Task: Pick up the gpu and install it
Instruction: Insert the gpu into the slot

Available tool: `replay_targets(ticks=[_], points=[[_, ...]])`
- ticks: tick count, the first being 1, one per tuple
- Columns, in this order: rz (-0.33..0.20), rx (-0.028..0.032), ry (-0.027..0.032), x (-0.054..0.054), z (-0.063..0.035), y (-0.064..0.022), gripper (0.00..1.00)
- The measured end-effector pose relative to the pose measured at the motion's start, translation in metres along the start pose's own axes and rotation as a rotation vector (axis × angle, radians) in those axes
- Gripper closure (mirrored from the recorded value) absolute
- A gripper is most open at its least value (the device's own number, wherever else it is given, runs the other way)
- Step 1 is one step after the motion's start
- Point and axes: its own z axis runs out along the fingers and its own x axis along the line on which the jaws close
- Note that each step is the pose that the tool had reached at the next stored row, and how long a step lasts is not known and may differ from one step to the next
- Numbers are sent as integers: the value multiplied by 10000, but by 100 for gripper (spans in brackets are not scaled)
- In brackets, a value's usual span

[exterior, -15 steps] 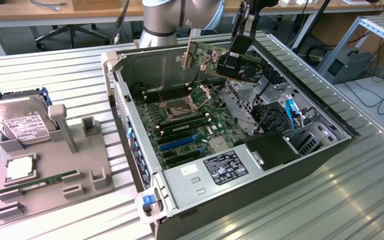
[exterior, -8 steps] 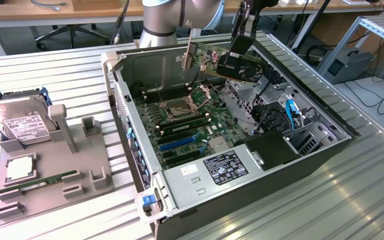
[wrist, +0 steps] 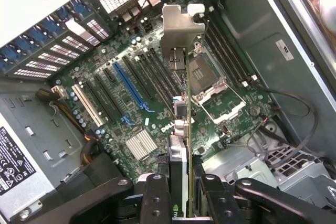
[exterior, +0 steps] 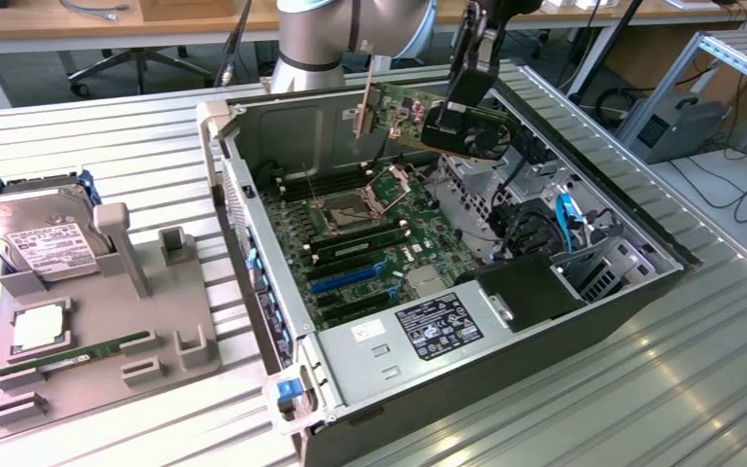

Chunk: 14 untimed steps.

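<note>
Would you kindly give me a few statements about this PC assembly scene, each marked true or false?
1. The jaws hold the gpu above the open computer case. True.
2. The gpu is already seated in a slot. False: it hangs clear above the motherboard.
3. A hard drive rests on the grey fixture at the exterior view's left. True.
4. The case is closed with its side panel on. False: that side is open and the motherboard is exposed.
</note>
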Motion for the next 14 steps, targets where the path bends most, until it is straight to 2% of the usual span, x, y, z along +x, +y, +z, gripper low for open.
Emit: replay_targets(ticks=[14], points=[[-297,-4,8,0,3,0,73]])
